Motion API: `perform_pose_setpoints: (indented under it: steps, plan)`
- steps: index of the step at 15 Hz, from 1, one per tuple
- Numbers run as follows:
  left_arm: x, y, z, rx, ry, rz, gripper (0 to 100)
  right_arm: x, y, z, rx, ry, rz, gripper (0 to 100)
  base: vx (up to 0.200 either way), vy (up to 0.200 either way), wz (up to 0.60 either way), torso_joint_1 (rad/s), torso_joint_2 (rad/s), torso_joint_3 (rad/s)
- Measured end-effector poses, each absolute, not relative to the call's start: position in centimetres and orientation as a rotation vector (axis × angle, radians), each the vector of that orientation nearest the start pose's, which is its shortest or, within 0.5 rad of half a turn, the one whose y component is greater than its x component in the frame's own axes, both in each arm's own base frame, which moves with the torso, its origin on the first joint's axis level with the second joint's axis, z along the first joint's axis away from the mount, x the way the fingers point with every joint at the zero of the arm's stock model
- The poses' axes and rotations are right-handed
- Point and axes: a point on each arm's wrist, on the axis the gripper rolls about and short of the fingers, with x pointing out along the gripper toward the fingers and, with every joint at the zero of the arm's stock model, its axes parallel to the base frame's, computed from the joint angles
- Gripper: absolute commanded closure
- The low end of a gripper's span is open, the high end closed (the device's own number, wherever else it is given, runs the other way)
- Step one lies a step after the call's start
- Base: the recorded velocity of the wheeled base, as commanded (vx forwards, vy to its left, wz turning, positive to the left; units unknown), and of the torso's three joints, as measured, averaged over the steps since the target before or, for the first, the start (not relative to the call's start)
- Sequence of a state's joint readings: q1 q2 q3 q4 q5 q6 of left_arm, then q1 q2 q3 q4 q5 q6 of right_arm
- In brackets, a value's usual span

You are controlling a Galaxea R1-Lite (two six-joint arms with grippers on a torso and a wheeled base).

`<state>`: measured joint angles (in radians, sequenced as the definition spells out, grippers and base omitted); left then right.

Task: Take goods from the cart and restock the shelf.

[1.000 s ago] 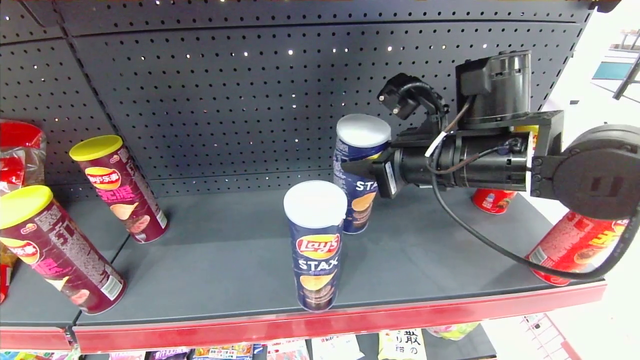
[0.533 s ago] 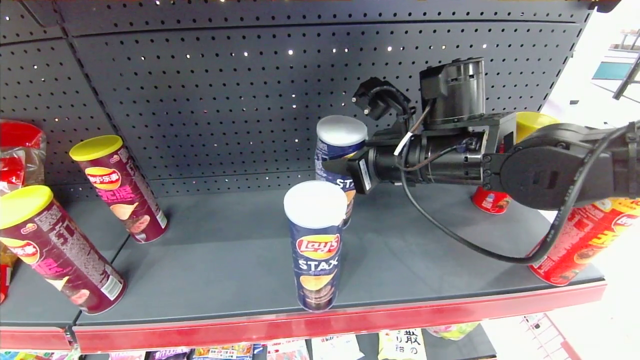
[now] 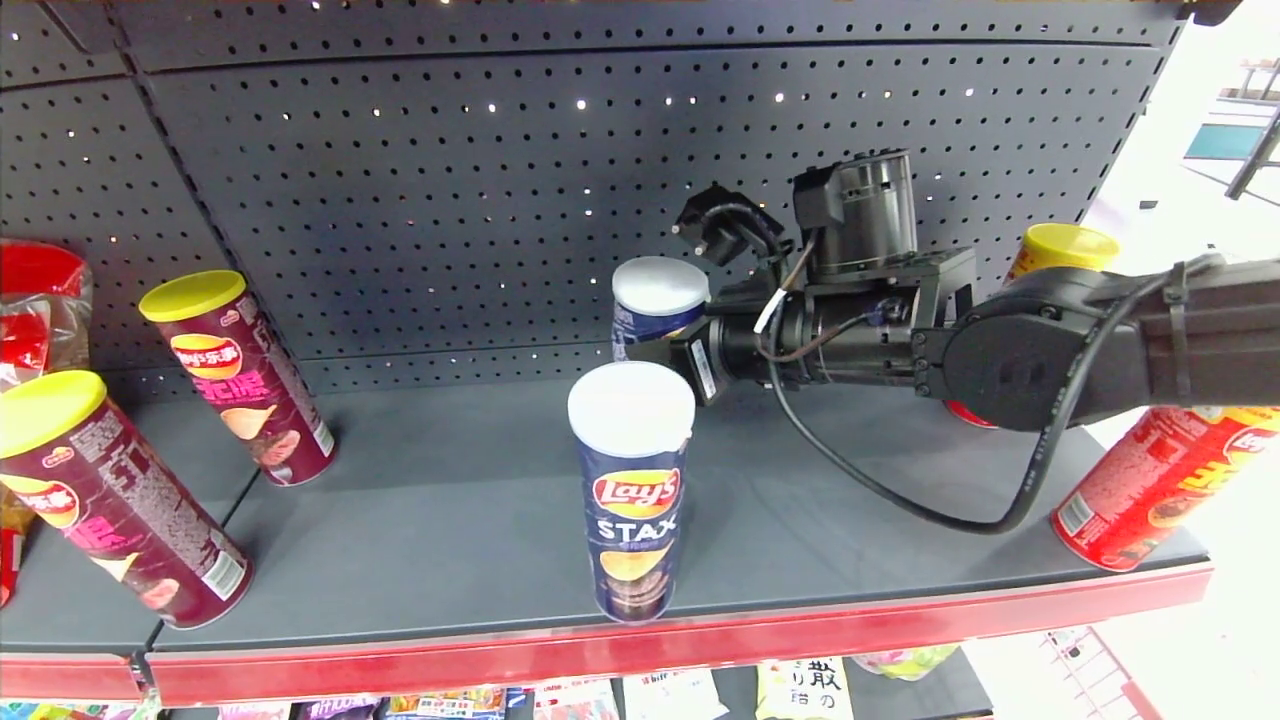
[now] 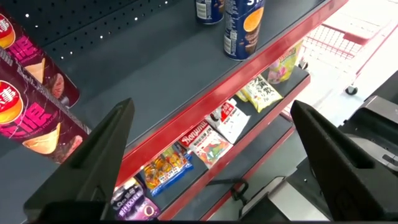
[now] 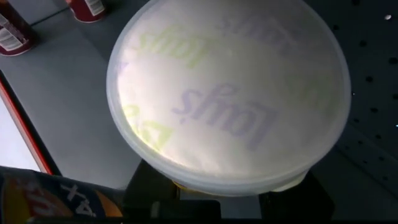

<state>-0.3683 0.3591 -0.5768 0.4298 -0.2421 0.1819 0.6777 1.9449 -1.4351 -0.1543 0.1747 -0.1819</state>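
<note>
The right gripper [image 3: 668, 348] is clamped on a blue chip can [image 3: 658, 290] near the shelf's [image 3: 440, 520] back edge, its base hidden behind the front blue can [image 3: 632, 490]. It should probably be set down upright and let go without nudging that front can. Maroon cans [image 3: 235, 375] lean toward the left edge and red cans [image 3: 1140, 480] crowd the right. The left gripper [image 4: 212, 112] hangs before the front edge, fingers apart.

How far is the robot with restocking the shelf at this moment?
Done: the front blue can stands upright near the edge of the shelf. In hand: the right gripper is shut on the rear blue can just behind it; its base is hidden, so whether it rests on the shelf is unclear. Left: release it. The left gripper is open and empty.
</note>
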Motion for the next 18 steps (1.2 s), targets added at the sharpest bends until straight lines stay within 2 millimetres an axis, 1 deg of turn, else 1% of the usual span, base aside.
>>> perform_pose_setpoints:
  steps: [6, 7, 11, 14, 18]
  plan:
    - [-2.7, 0.5, 19.4, 0.188, 0.163, -0.627, 0, 31.5, 25.1, 21.6, -0.254, 0.29, 0.857, 100, 0.0, 0.0, 0.0, 0.0, 0.0, 0.0]
    - [-2.7, 0.5, 19.4, 0.188, 0.163, -0.627, 0, 31.6, 25.1, 21.5, -0.254, 0.292, 0.855, 0, 0.0, 0.0, 0.0, 0.0, 0.0, 0.0]
    - [-2.6, 0.4, 19.0, 0.189, 0.18, -0.628, 0, 31.7, 25.1, 21.3, -0.253, 0.287, 0.847, 0, 0.0, 0.0, 0.0, 0.0, 0.0, 0.0]
    - [-2.5, 0.4, 18.1, 0.189, 0.204, -0.63, 0, 31.6, 24.6, 21.9, -0.249, 0.279, 0.806, 0, 0.0, 0.0, 0.0, 0.0, 0.0, 0.0]
    - [-2.3, 0.3, 17.4, 0.169, 0.233, -0.629, 0, 30.1, 22.0, 22.1, -0.219, 0.325, 0.736, 0, 0.0, 0.0, 0.0, 0.0, 0.0, 0.0]
